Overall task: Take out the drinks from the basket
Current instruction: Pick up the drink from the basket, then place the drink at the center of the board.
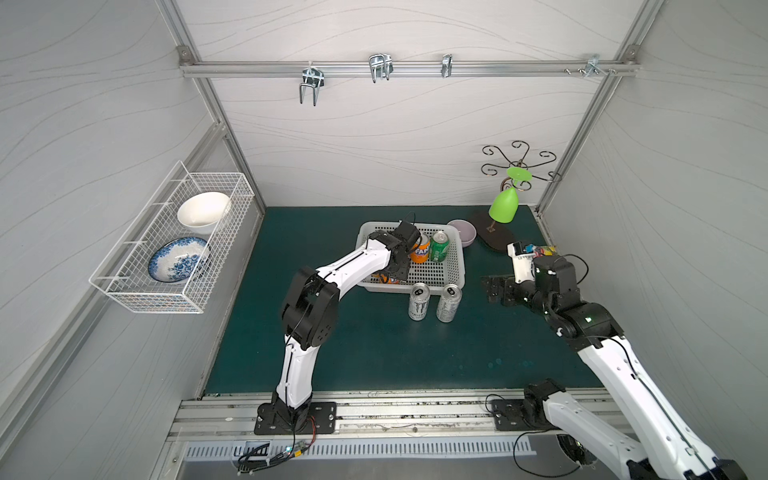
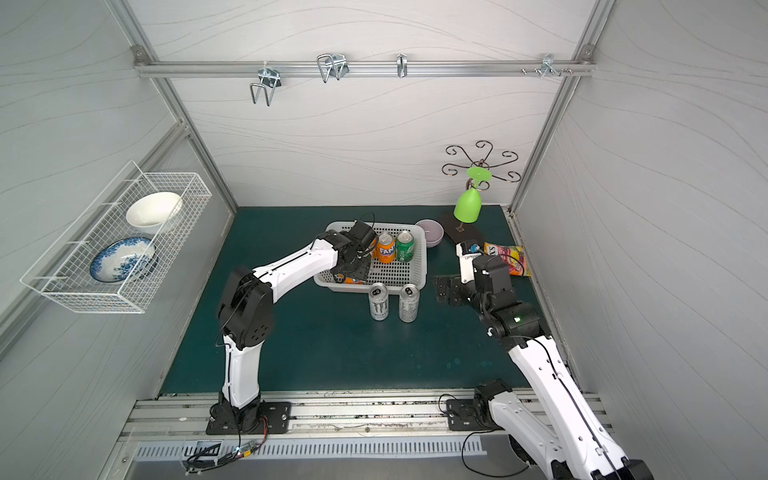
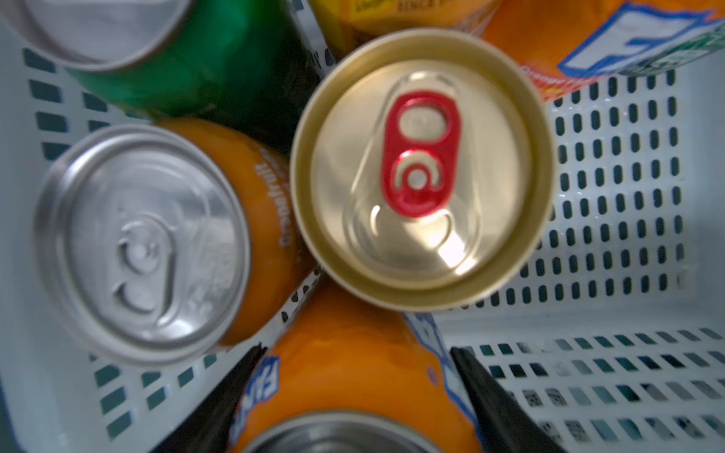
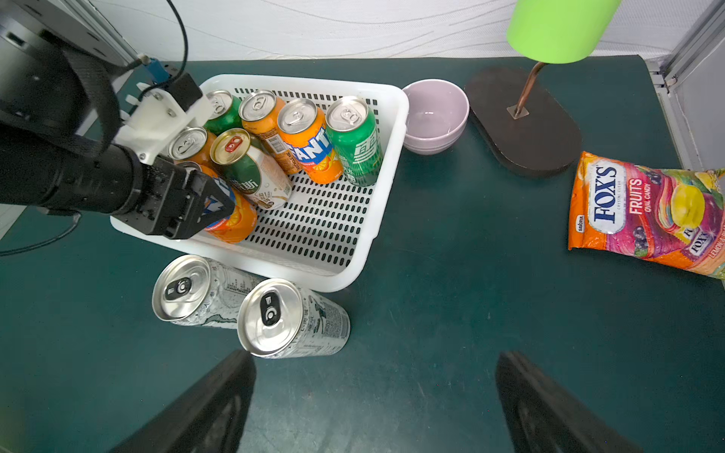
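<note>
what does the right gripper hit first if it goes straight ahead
Probably the nearer Monster can, close ahead of the open right gripper; the basket's corner lies just beyond. Height is hard to judge.

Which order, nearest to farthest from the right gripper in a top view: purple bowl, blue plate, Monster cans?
1. Monster cans, upright on the mat right beside the open right gripper.
2. Purple bowl, farther back, next to the basket.
3. Blue plate, in the wire rack on the left wall.

Green table [image 1: 374, 353]: basket [image 1: 436, 272]; two Monster cans [image 1: 419, 302]; bowl [image 1: 467, 232]; lamp base [image 1: 488, 232]; candy bag [image 2: 509, 257]
</note>
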You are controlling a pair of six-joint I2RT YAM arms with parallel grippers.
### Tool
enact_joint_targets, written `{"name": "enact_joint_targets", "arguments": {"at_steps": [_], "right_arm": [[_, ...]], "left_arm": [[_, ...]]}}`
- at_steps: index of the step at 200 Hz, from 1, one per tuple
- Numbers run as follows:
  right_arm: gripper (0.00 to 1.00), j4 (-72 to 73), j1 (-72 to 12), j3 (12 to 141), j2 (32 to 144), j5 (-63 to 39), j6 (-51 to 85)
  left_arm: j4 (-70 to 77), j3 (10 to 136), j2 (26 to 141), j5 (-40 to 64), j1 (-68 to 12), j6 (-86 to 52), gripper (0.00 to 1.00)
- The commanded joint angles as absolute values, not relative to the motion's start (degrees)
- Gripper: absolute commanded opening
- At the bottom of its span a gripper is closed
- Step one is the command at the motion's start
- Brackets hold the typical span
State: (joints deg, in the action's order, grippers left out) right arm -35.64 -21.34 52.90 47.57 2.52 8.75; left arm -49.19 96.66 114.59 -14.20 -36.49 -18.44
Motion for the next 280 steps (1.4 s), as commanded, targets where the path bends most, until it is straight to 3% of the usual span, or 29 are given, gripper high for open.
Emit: {"name": "enact_joint_targets", "arguments": {"at_steps": [1, 106, 183, 280], "right_arm": [[0.99, -35.16, -21.07, 53.05, 47.77, 2.55, 8.71], [0.99, -35.77, -20.64, 54.15, 48.56, 3.65, 7.64], [0.99, -35.61, -19.37, 53.44, 48.49, 3.35, 7.30], [0.99, -36.28, -18.87, 53.17, 47.78, 3.18, 6.99]], "left_arm": [[-47.93, 97.23, 107.66, -13.64, -36.61, -17.25, 0.59], [-51.50, 94.38, 92.90, -11.04, -36.63, -15.29, 0.57], [-48.74, 80.43, 79.73, -4.41, -37.65, -17.84, 0.55], [-40.98, 70.23, 80.42, -9.82, -43.63, -19.44, 0.54]]}}
